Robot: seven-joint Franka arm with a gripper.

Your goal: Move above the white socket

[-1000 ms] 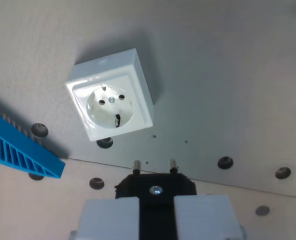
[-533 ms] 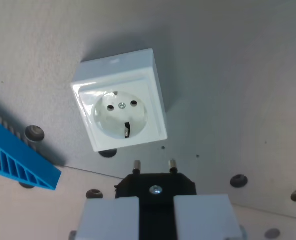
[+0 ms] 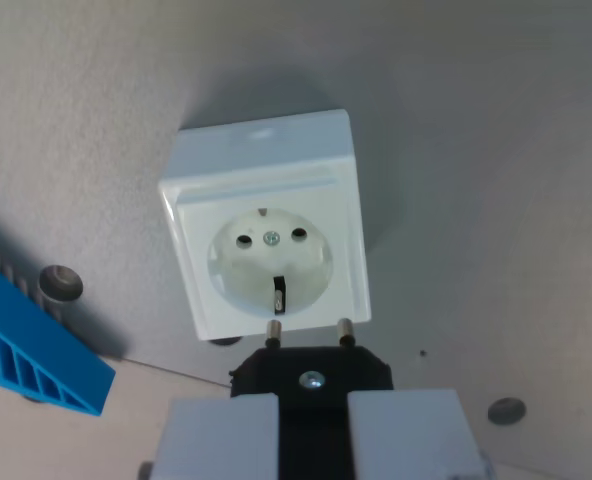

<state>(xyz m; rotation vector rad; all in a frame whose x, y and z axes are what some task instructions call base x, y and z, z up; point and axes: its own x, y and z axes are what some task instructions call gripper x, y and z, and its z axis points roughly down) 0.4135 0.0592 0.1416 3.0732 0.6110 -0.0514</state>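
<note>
The white socket (image 3: 267,232) is a square box with a round recess, two pin holes and a centre screw, standing on the pale surface in the middle of the wrist view. My gripper (image 3: 312,410) fills the bottom edge, its two pale fingers (image 3: 222,438) shut on a black plug (image 3: 312,372). The plug's two metal pins point up in the picture, their tips at the socket's lower rim. The pins sit just below the recess, a little to the wrist view's right of its centre.
A blue ribbed plastic piece (image 3: 28,348) lies at the wrist view's left edge. Dark round holes (image 3: 60,282) dot the pale board, one more at the lower right (image 3: 506,410). A seam between two boards runs across below the socket.
The camera has moved toward the socket: it has grown and shifted down and to the wrist view's right, so the plug's pins now meet its lower rim. The grip on the plug is unchanged.
</note>
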